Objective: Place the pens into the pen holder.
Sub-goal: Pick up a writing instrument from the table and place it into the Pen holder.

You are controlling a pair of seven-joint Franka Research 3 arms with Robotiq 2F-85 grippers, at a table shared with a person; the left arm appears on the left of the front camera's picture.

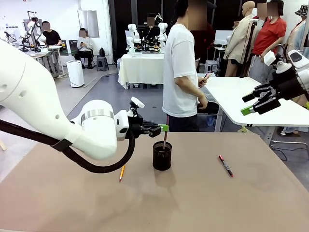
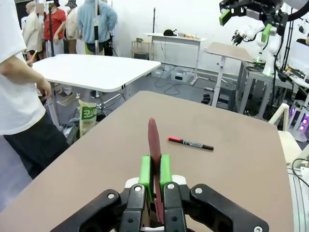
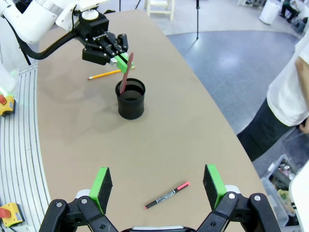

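Left pincer [image 1: 161,128] is clamped on the dark reddish-brown pen [image 1: 165,138], whose tip dips into the pen holder [image 1: 161,163] just below; yellow pencil [image 1: 122,172] lies near, black pen [image 1: 225,165] farther; right pincer [image 1: 246,104] spread wide, empty, above the worktop [image 1: 193,203]

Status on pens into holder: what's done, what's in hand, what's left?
Done: no pen seen released in the pen holder yet. In hand: the left gripper is shut on the reddish-brown pen, roughly upright, lower end inside the holder's rim. Left: the yellow pencil lies on the table beside the holder, and the black pen with red ends lies farther right. The right gripper is open, raised above the table.
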